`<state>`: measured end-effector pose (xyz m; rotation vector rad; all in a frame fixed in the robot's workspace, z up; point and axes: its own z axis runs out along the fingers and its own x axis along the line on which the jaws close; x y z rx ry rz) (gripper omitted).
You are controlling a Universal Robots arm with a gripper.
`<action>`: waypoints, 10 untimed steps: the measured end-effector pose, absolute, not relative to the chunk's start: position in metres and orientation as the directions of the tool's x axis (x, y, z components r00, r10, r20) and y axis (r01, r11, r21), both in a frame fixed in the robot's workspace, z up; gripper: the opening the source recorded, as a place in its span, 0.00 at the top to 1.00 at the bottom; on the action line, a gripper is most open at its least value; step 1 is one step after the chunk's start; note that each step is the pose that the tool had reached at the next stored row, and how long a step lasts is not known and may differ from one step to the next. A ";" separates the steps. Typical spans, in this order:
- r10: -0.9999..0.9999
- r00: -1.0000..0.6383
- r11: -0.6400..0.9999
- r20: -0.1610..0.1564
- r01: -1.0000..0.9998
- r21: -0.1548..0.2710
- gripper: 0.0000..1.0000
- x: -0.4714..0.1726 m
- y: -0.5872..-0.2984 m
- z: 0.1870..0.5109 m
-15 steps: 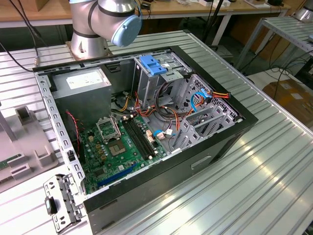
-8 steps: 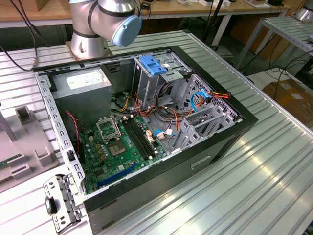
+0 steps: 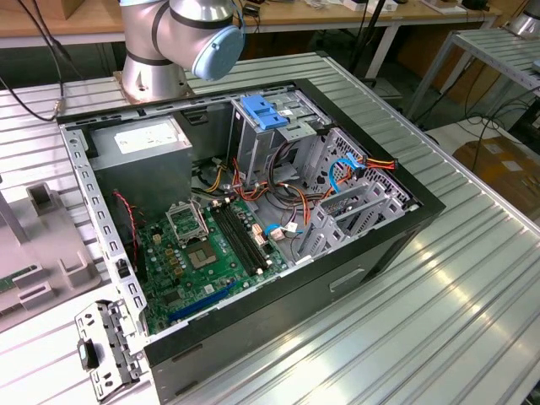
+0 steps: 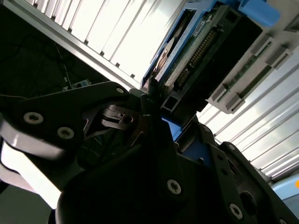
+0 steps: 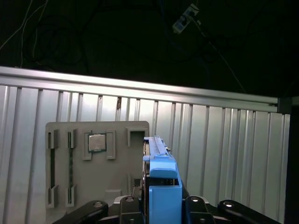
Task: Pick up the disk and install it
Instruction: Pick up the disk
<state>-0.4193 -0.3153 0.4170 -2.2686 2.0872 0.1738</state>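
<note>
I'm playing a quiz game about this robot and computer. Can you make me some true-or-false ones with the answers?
1. The black computer case lies open on the ribbed metal table. True.
2. The flat silver disk in its bright blue plastic carrier is already inside the case. False: it is at the black gripper, by the grey plastic tray.
3. A green motherboard sits inside the case. True.
4. The grey tray is empty. False: a square silver chip sits in it.
</note>
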 end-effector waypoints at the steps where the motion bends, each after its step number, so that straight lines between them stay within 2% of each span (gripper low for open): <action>1: -0.990 0.080 -0.085 -0.119 -0.996 0.036 0.63 -0.419 -0.315 0.418; 10: -0.990 0.080 -0.085 -0.120 -0.996 0.036 0.63 -0.419 -0.315 0.425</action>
